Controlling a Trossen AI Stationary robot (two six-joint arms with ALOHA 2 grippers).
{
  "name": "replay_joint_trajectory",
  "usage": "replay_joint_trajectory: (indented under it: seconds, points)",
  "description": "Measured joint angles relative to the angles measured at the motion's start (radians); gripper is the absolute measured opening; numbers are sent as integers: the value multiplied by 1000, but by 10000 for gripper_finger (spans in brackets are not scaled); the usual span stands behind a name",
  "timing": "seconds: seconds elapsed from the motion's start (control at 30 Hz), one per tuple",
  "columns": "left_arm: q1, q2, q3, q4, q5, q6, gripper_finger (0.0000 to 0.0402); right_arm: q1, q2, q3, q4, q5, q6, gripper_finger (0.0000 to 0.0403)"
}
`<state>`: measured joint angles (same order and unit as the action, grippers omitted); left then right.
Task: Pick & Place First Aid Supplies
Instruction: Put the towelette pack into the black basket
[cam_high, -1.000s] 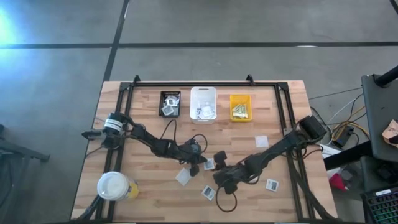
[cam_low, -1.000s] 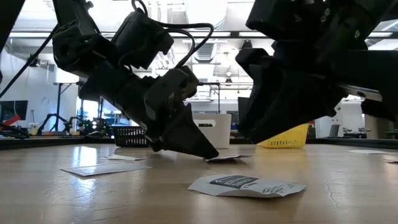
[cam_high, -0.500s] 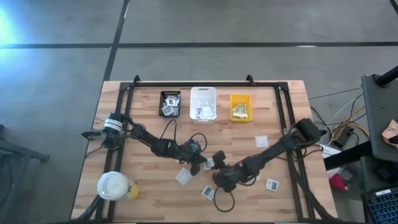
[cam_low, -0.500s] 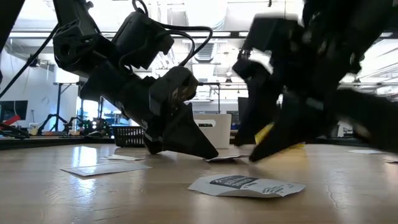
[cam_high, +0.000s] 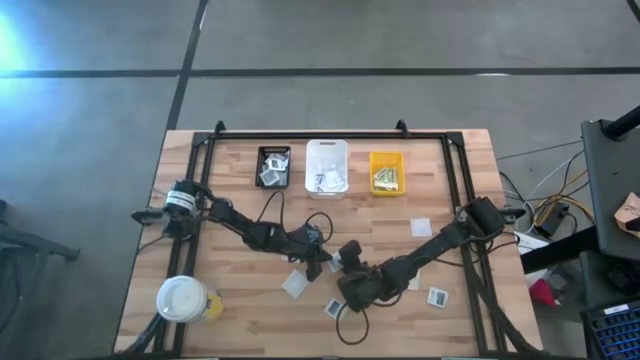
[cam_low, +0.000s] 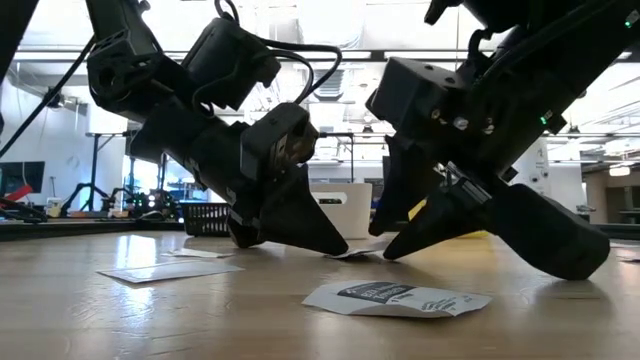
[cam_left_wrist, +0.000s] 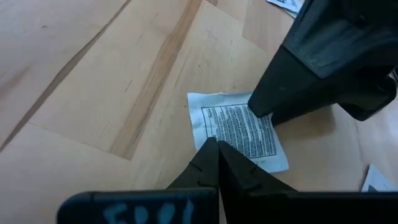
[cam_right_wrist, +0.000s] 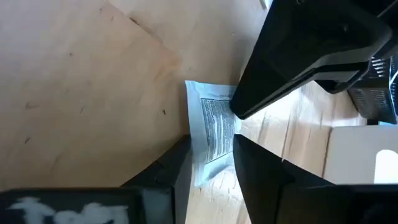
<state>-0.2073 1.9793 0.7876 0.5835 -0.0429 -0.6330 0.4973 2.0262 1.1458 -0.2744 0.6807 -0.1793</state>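
A white packet with dark print (cam_left_wrist: 239, 130) lies flat on the wooden table near its middle. My left gripper (cam_left_wrist: 216, 144) is shut, with its tip on this packet, and also shows in the high view (cam_high: 327, 263). My right gripper (cam_right_wrist: 208, 146) is open and slants down from the table's right. Its two fingers stand on either side of the packet's (cam_right_wrist: 214, 127) edge. In the low view both grippers' tips meet at the packet (cam_low: 355, 253) on the tabletop. My left gripper presses its shut fingertips (cam_left_wrist: 214, 152) down on the packet's printed face, near one edge (cam_left_wrist: 227, 140). It slants down from the table's left, and the packet lies on the table. My right gripper has one fingertip (cam_left_wrist: 261, 109) at the packet's opposite corner; I cannot tell whether it touches.
More packets lie loose around them (cam_high: 295, 284), (cam_high: 335, 309), (cam_high: 437, 296), one farther off (cam_high: 421, 227). Black (cam_high: 273, 166), white (cam_high: 327, 167) and yellow (cam_high: 388, 172) bins stand along the far edge. A white-lidded cup (cam_high: 183, 298) stands near the front left corner.
My right gripper has come down to the tabletop and moved toward my left gripper and the packet, rolling and tipping steeper as it went. My left gripper has stayed pressed on the packet.
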Motion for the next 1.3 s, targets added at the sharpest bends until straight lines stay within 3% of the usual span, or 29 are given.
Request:
replay_joint_trajectory:
  seconds: [0.57,0.87,1.3]
  points:
    - [1,0,4,-9,52,-57,0,-3,1,50,16,63,-15,61]
    - [2,-5,34,-11,60,-36,0,-3,0,53,18,-38,17,14]
    - [7,-135,6,-77,74,60,0,-3,0,56,-7,-56,53,9]
